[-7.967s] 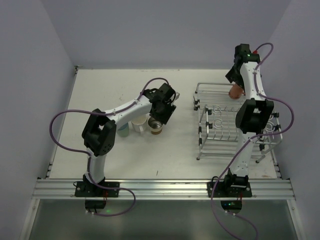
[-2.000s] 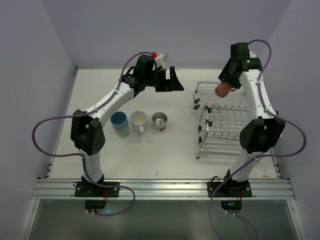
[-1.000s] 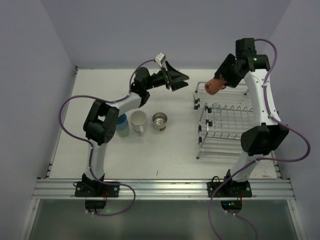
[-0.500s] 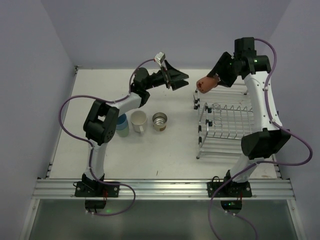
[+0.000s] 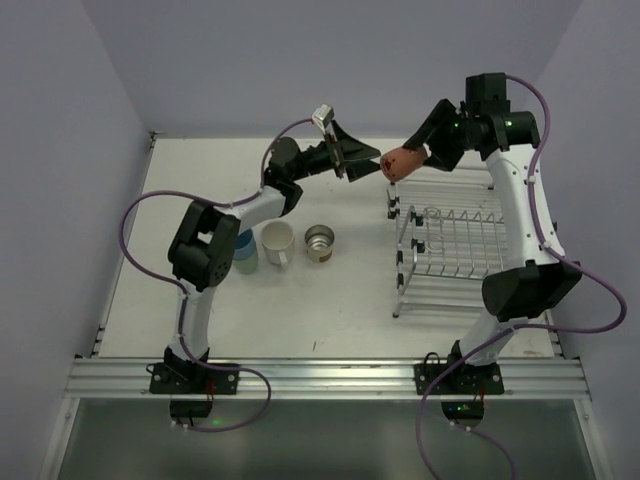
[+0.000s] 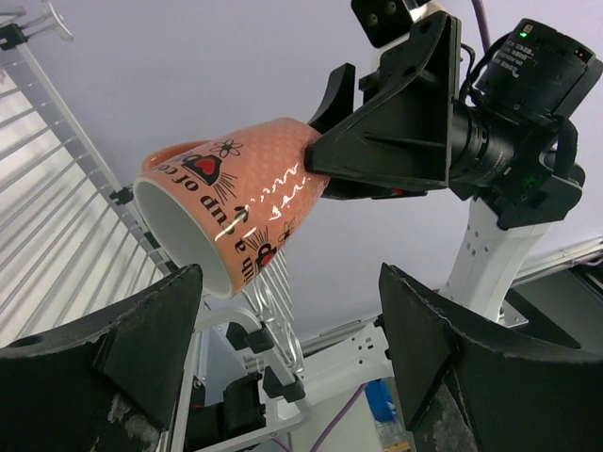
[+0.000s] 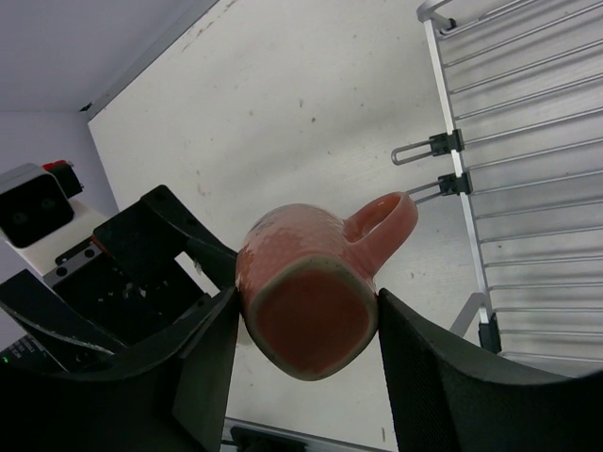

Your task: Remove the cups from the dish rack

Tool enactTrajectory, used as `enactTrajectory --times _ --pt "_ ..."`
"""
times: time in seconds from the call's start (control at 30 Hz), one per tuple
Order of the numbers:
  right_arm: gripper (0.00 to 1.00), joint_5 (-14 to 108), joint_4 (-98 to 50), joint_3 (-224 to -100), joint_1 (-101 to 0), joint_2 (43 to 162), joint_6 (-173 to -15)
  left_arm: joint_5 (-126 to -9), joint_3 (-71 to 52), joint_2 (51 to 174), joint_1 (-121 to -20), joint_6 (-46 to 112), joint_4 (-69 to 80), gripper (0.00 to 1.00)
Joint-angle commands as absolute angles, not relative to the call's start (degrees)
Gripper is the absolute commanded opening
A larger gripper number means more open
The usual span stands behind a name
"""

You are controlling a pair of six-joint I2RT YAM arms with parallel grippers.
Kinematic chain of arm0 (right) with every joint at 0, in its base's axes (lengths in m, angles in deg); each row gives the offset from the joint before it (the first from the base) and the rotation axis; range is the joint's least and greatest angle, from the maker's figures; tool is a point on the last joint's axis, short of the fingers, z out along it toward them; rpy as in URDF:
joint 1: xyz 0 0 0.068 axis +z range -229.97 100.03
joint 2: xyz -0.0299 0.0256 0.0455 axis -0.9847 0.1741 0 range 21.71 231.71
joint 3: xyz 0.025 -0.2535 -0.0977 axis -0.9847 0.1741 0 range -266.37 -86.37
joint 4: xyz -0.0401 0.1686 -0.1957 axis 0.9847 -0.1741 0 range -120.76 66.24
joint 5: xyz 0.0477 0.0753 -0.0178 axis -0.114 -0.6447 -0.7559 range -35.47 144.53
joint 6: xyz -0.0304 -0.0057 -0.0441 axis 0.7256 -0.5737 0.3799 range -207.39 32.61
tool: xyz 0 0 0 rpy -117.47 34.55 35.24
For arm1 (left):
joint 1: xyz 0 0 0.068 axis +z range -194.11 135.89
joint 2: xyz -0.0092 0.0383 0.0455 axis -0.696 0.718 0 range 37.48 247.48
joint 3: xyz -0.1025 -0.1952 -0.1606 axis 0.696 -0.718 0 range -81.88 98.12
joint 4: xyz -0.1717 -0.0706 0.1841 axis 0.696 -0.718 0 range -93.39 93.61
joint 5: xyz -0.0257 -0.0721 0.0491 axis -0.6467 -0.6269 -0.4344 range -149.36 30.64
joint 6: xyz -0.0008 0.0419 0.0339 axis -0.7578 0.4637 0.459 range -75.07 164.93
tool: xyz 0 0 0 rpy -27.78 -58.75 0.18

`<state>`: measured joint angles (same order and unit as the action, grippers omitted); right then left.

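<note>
Reads "up of co" in black print along the side of the pink mug (image 6: 236, 202), beside a black heart with a red one inside; white looping script further along, too tilted to make out. Clamped at the base in the right gripper (image 5: 425, 155), one finger pressed on each side, handle turned toward the dish rack (image 5: 460, 240), mouth aimed at the left gripper (image 5: 365, 160). Hangs in mid-air above the table (image 5: 340, 300), just off the rack's far left corner. Left gripper fingers spread wide, mug rim just ahead of them, not touching. In a row on the table by the left arm: light blue cup (image 5: 239, 246), white cup (image 5: 278, 242), silver metal cup (image 5: 319, 241). Wide gap of table between the metal cup and the rack's left rail.
</note>
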<state>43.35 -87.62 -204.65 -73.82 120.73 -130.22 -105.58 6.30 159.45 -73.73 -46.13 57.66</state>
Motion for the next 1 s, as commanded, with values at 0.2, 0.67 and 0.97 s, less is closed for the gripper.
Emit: enactTrajectory --times 0.2,0.67,0.97 --pt "0.0 37.5 -81.5 -205.2 -72.3 117.8 -132.6 -104.6 6.3 159.9 -75.1 -49.5 64.8 0.79" --pt "0.0 32.6 -76.1 -196.8 -71.7 114.7 -137.0 -100.2 5.4 159.6 -75.7 -57.0 74.4 0.47" --pt "0.0 30.0 -73.9 -192.0 -70.6 112.2 -138.3 -100.0 4.9 158.5 -75.8 -56.8 72.5 0.0"
